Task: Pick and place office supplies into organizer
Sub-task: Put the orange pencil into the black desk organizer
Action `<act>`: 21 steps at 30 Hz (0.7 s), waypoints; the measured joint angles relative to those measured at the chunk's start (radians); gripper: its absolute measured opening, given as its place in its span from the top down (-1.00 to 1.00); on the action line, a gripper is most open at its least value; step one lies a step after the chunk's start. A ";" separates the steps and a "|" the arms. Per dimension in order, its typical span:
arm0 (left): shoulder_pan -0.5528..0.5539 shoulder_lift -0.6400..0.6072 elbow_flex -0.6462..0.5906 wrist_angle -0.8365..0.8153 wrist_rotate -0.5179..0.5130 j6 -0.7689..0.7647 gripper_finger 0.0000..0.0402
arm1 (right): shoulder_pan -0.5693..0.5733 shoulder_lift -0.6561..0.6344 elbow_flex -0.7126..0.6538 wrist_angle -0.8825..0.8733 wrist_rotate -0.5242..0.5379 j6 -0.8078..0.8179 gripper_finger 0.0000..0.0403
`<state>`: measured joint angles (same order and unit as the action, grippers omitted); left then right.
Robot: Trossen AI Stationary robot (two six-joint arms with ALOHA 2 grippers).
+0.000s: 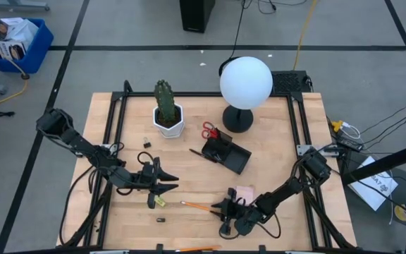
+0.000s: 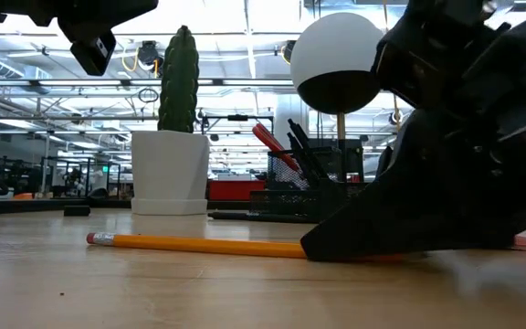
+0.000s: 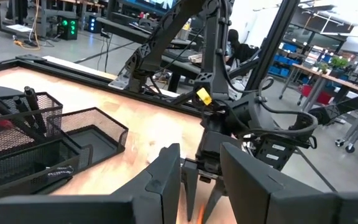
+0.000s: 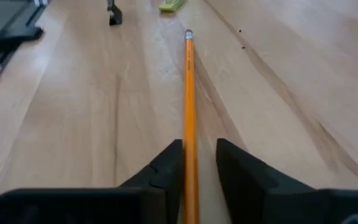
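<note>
An orange pencil lies flat on the table near its near edge. My right gripper is down at the pencil's right end, open, with one finger on each side of the shaft. My left gripper hovers open and empty left of the pencil. The black mesh organizer stands mid-table and holds black pens and the red-handled scissors. A pink sticky-note pad and a small yellow piece lie on the wood. My right gripper comes at the pencil low and slanting down from the table's right, fingers along the shaft. One finger stands right beside the shaft, with a gap on the other side. Whether it touches I cannot tell. The pencil lies flat on the table.
A white hexagonal cactus pot and a black lamp base with a white globe stand at the far side. Tiny black clips lie on the table. A second pencil sits at the near edge.
</note>
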<state>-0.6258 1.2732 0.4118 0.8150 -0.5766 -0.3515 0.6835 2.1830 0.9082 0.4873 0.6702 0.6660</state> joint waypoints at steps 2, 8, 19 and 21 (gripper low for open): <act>0.000 0.000 0.000 0.000 0.000 -0.013 0.40 | -0.008 -0.001 -0.029 0.048 -0.013 0.013 0.66; 0.000 0.000 0.000 -0.004 0.000 -0.014 0.40 | -0.034 -0.003 -0.112 0.231 -0.078 -0.046 0.94; 0.000 0.000 0.000 -0.005 0.000 -0.010 0.40 | -0.036 -0.029 -0.115 0.231 -0.042 -0.072 0.96; 0.000 0.000 0.000 -0.005 0.000 -0.010 0.40 | -0.036 -0.028 -0.116 0.254 -0.036 -0.098 0.96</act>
<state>-0.6258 1.2732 0.4118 0.8101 -0.5766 -0.3614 0.6476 2.1551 0.7918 0.7414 0.6343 0.5675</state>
